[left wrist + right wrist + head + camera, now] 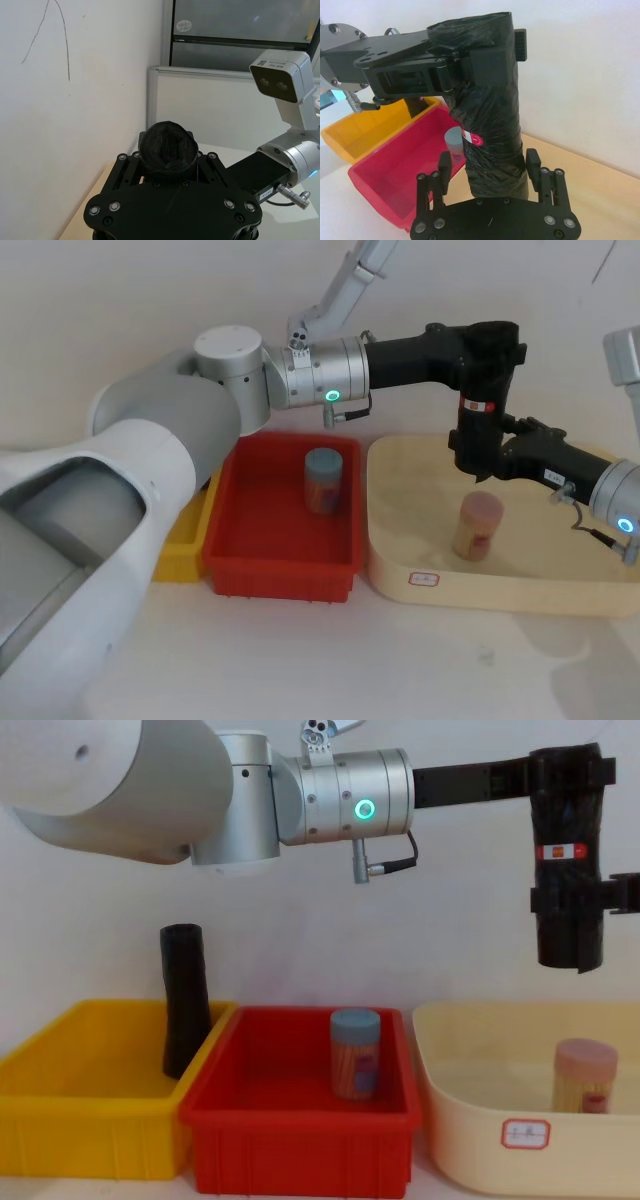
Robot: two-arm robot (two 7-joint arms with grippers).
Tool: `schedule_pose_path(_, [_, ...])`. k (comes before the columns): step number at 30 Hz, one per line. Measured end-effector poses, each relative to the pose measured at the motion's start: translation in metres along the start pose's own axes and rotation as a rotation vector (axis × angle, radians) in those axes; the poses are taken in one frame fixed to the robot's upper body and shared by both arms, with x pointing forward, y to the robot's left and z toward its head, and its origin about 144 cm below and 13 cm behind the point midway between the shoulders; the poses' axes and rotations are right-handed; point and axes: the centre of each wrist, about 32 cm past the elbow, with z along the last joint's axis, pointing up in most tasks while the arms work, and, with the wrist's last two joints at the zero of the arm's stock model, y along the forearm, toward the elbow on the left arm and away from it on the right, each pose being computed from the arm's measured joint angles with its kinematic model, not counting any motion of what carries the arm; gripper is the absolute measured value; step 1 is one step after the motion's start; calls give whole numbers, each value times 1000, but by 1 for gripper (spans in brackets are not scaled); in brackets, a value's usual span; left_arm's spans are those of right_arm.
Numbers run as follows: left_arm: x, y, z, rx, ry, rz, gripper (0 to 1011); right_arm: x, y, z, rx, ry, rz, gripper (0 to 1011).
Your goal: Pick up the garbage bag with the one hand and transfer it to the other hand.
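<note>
The bag (pixel 567 860) is up in the air, upright, above the cream tray (pixel 470 1160), with its red-and-white label band facing the chest camera. The left gripper (pixel 565 775), green ring on its wrist, reaches across from the left and is clamped on the bag's upper part. From its wrist camera you look straight at the crinkly end of the bag (pixel 167 150) sitting between the fingers.

The right gripper (pixel 490 167), blue ring, comes in from the right and has the bag's lower part (pixel 490 130) between its fingers. One finger (pixel 443 167) sits just beside the plastic, the other finger (pixel 532 162) looks like it's touching. Can't tell if it's really squeezing though.

Below: a pink-lidded jar (pixel 477 525) stands in the cream tray, a blue-lidded jar (pixel 323 480) stands in the red bin (pixel 280 575), and a smooth black roll (pixel 185 1000) stands tilted in the yellow bin (pixel 60 1120).
</note>
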Motion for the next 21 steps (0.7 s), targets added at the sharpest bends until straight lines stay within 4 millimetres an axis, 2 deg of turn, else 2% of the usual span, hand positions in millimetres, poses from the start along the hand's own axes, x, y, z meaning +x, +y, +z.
schedule_pose_path(6, [0,0,0,0,0,0,371,-1,0,1,0,-4,5,745])
schedule_pose_path(9, [0,0,0,0,0,0,371,-1,-1,1,0,-5,5,691])
schedule_pose_path(12, [0,0,0,0,0,0,371,-1,-1,1,0,-5,6,600])
schedule_pose_path(13, [0,0,0,0,0,0,371,-2,-1,2,0,-6,7,536])
schedule_pose_path(15, [0,0,0,0,0,0,371,-2,-1,2,0,-6,7,507])
schedule_pose_path(21, [0,0,0,0,0,0,371,-2,-1,2,0,-7,9,507])
